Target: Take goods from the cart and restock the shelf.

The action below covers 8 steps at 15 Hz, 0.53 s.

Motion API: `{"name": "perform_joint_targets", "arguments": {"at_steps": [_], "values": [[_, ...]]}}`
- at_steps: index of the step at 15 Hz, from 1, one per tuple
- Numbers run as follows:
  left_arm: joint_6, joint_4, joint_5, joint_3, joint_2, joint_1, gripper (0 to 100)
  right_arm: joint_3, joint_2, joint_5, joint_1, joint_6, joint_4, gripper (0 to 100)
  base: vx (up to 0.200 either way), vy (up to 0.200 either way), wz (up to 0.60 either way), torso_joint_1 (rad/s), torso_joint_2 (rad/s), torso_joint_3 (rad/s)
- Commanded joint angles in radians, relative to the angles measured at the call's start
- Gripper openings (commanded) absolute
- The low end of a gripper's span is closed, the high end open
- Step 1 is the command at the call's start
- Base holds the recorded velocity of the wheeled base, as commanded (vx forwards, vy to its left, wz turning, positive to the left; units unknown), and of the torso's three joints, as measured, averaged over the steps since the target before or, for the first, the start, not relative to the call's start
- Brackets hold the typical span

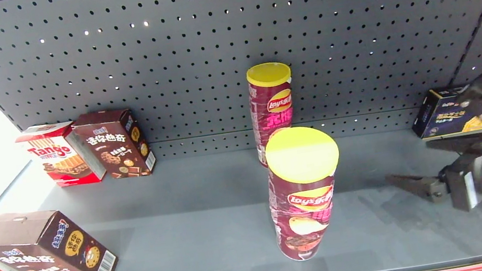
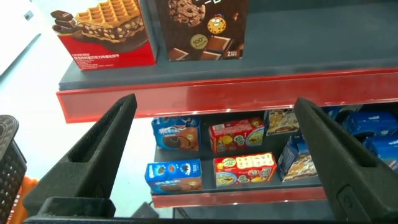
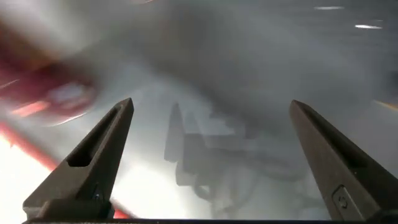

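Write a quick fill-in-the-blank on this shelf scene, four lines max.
1. The front can and the back can both have ___ lids.
2. The number of cans standing upright on the shelf is ___.
3. The right gripper holds nothing and is ___.
4. At the back left, the box beside the red box is ___ in colour.

Missing words: yellow; two; open; brown.

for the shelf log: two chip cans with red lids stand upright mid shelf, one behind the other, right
The lids are yellow, not red. The head view shows the front chip can and rear chip can upright mid shelf, one behind the other.
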Motion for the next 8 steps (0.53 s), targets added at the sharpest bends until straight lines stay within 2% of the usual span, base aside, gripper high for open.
{"name": "perform_joint_targets", "arguments": {"at_steps": [1,3,5,8], "values": [[0.001,0.001,0.000,0.000,0.001,0.000,100,0.053,-0.225,0.002,-0.190,0.003,0.000,100,0.000,0.000,0.00,0.000,0.00,0.000],[0.002,0.001,0.000,0.000,0.001,0.000,100,0.157,-0.382,0.000,-0.287,0.006,0.001,100,0.000,0.000,0.00,0.000,0.00,0.000],[0.002,0.002,-0.002,-0.001,0.001,0.000,100,0.228,-0.461,-0.001,-0.290,0.015,0.004,100,0.000,0.000,0.00,0.000,0.00,0.000],[0.002,0.002,-0.002,-0.001,0.001,0.000,100,0.215,-0.452,0.014,-0.261,0.003,0.006,100,0.000,0.000,0.00,0.000,0.00,0.000]]}}
